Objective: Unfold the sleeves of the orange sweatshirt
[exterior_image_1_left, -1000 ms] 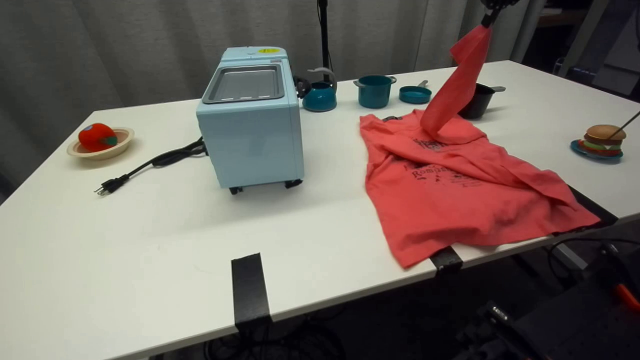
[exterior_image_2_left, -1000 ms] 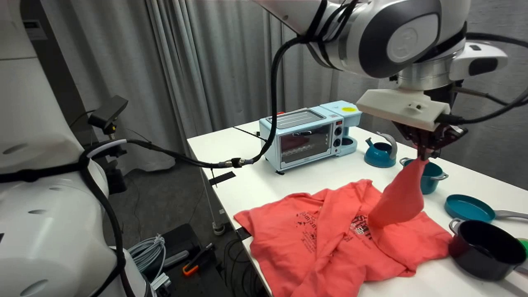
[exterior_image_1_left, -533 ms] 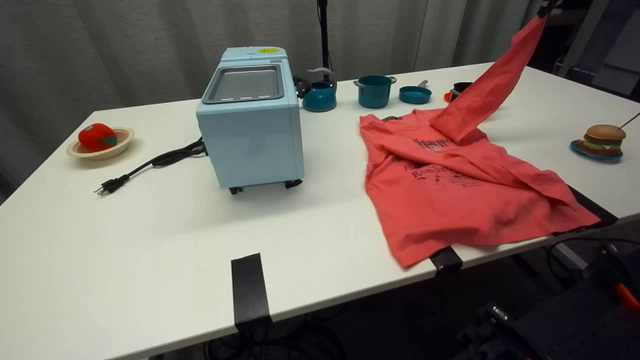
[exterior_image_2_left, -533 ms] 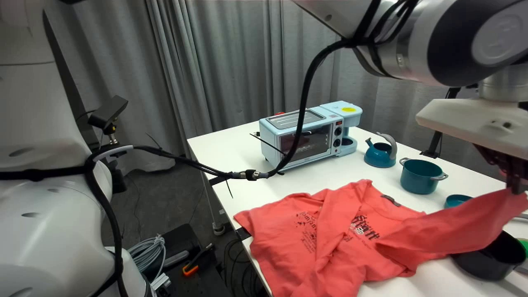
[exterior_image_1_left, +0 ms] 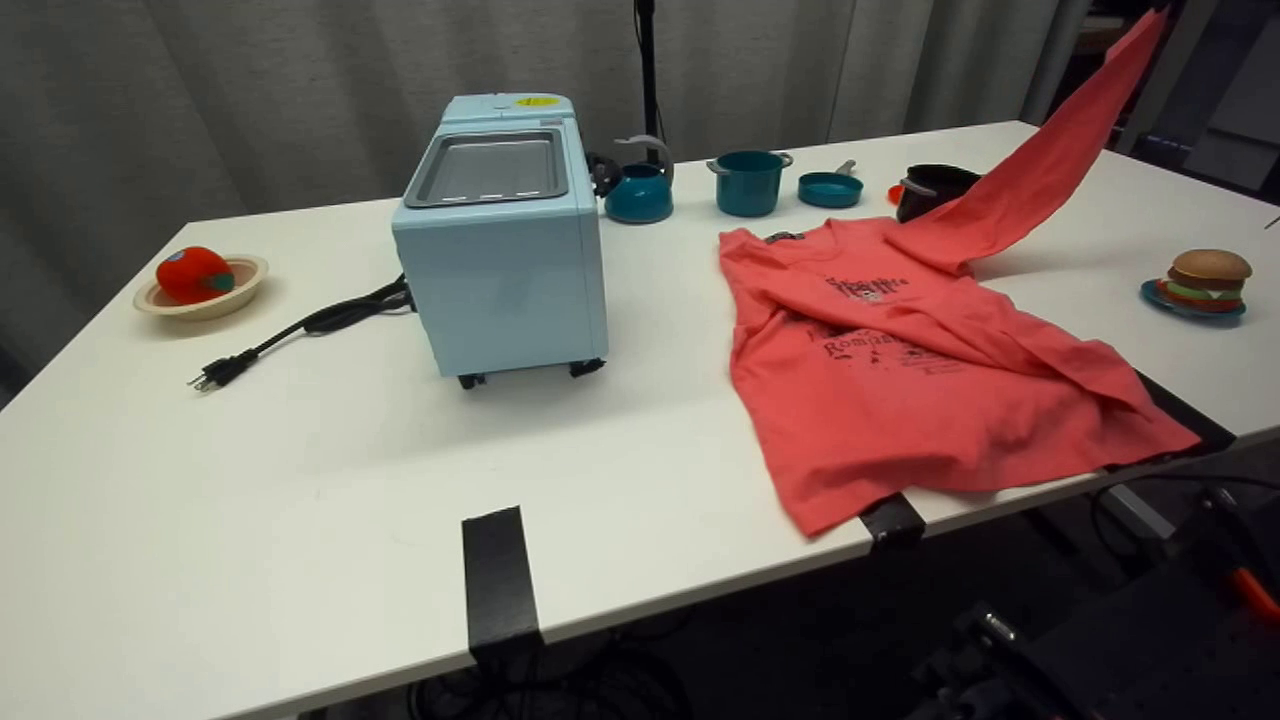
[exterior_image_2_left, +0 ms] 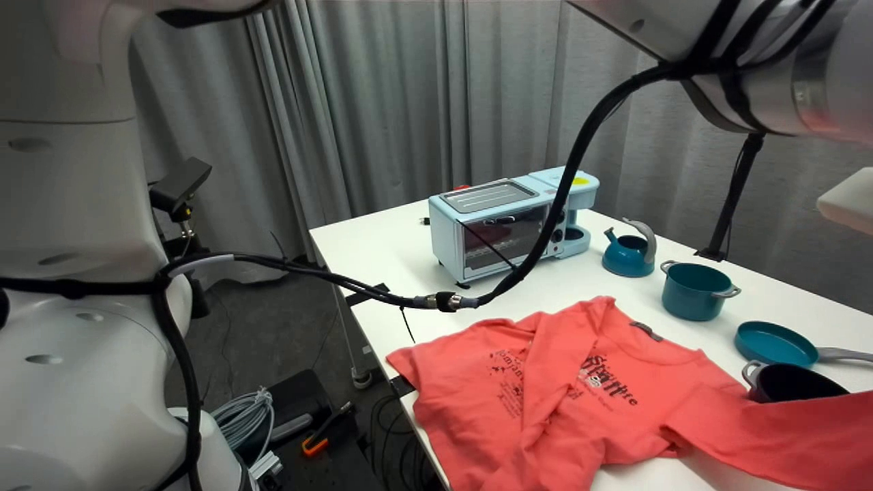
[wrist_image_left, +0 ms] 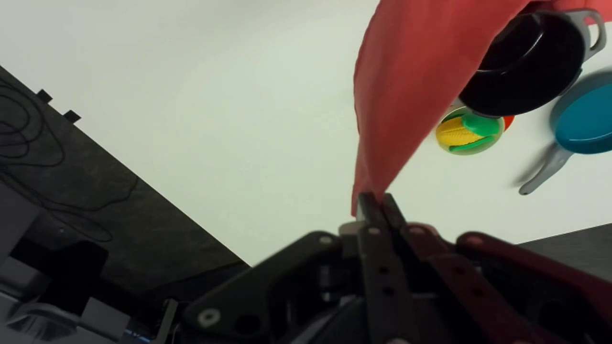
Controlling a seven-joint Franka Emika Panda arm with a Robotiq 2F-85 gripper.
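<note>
Gripper point(wrist_image_left: 379, 197) is on the cloth, tips squeezed together, pinching the end of a sleeve point(wrist_image_left: 411, 86)! From that pinch the sleeve slopes down, long and fairly straight, past the black pot point(wrist_image_left: 530, 62), cutting in front of it in both exterior views; whether cloth and pot touch, I can't tell. The shirt point(exterior_image_1_left: 930, 410) itself lies just beside that pot, chest print up, its hem at the table point(exterior_image_1_left: 330, 480) edge on the side away from the pot.

So, the score as I judge it: about halfway. This sleeve is off the chest and points outward, close by the pot, but its end is up in the air in my grip, so laying it flat is not yet done. I'd want to bring it down onto the table clear of the pot's rim, then let go. And then there's the other sleeve point(exterior_image_2_left: 558, 372): it comes from the shoulder farther from the pot, slung slantwise over the chest, folded in, nothing gripping it. Where its cuff ends I can't make out. That whole job looks undone to me: pick up, swing outward away from the pot, set flat.
</note>
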